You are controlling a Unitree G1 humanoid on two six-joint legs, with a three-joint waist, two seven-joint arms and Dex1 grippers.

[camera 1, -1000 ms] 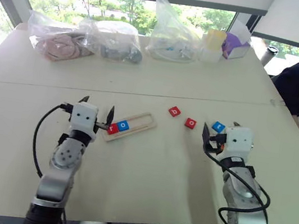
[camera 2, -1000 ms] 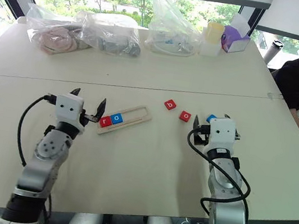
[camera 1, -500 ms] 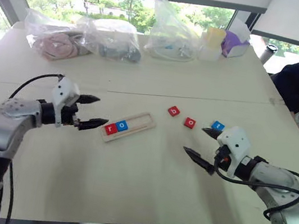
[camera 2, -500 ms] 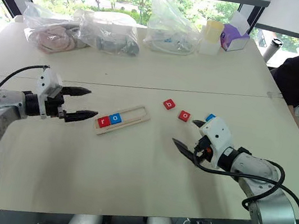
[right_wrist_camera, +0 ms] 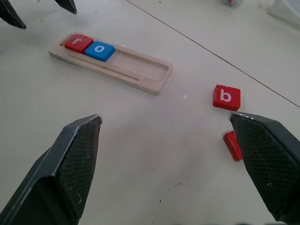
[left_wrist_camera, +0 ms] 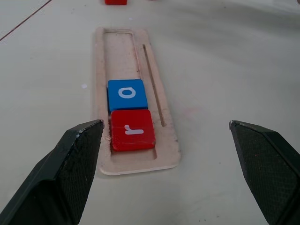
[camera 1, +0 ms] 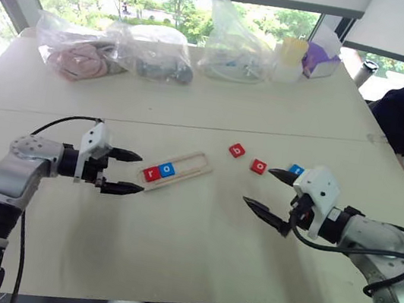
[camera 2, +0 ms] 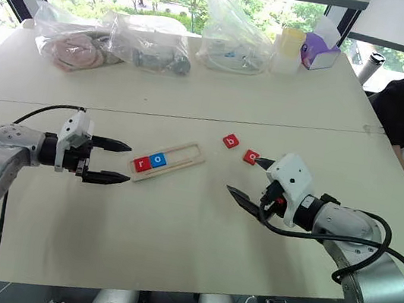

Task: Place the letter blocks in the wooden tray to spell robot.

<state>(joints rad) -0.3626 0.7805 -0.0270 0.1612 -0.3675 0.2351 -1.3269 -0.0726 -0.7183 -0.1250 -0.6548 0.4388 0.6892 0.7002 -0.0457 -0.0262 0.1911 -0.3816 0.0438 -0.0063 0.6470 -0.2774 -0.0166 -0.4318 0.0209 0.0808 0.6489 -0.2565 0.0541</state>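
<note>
Wooden tray point(camera 1: 176, 170) slanting up-right, r-o at left end — both grippers point(camera 1: 123, 172) point(camera 1: 266, 190) wide open, empty.

Red r tile point(left_wrist_camera: 132, 130), blue o tile point(left_wrist_camera: 126, 94), pale wooden tray point(left_wrist_camera: 166, 150), red b tile point(right_wrist_camera: 227, 97)

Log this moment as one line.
tray: r, o in | b, o, t on table | left gripper, right gripper: open, empty

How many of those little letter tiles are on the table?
5. A red r and a blue o sit side by side in the wooden tray. A red b, a red o and a blue tile lie loose beside the right gripper.
</note>
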